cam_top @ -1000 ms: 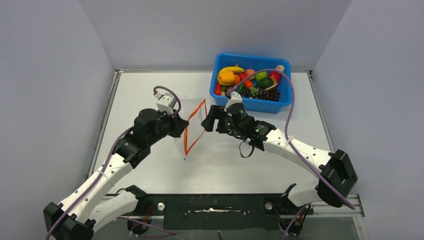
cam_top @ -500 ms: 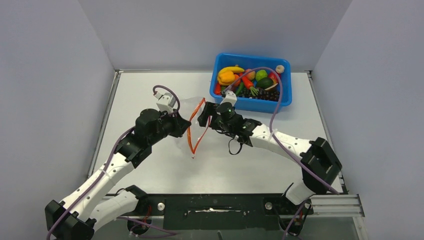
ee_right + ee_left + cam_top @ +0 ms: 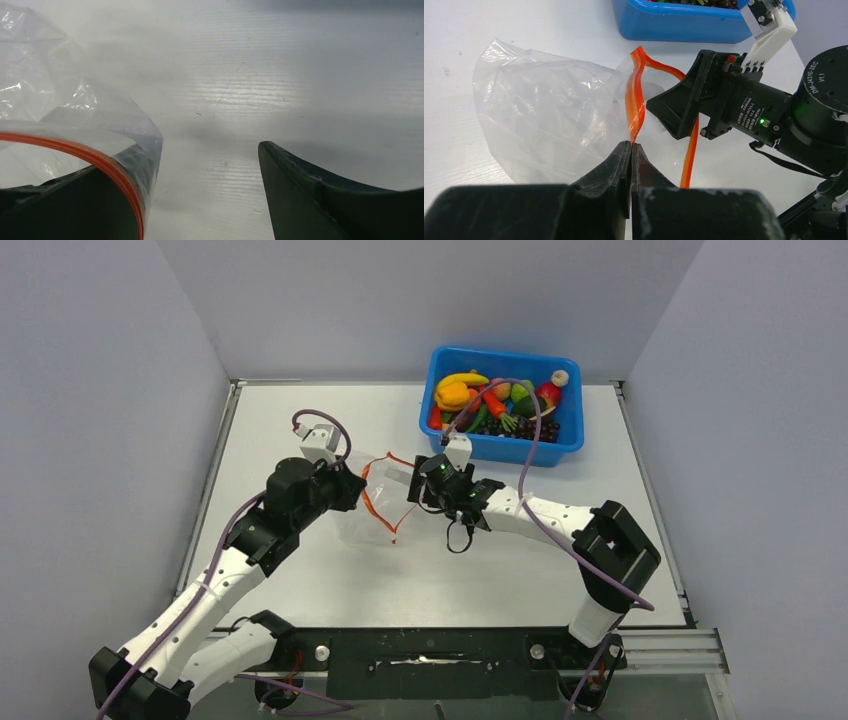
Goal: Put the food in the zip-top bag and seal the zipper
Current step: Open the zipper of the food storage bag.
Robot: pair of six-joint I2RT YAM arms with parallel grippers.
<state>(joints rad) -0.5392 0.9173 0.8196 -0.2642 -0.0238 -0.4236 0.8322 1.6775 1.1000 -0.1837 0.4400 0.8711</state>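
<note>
- Our left end effector (image 3: 630, 146) is pressed together, pinching the zipper (image 3: 635, 100) at one lip of the mouth.
- Our right end effector (image 3: 190, 170) is spread and grips nothing; one finger appears hooked inside the mouth.
- The zip-top bag (image 3: 544, 120) lies near the middle of the table (image 3: 300, 420), and we see nothing inside it.
- The food (image 3: 495, 400) sits in the blue bin (image 3: 505, 448) at the far right corner.
- We judge that only the opening is done; loading and sealing remain.
</note>
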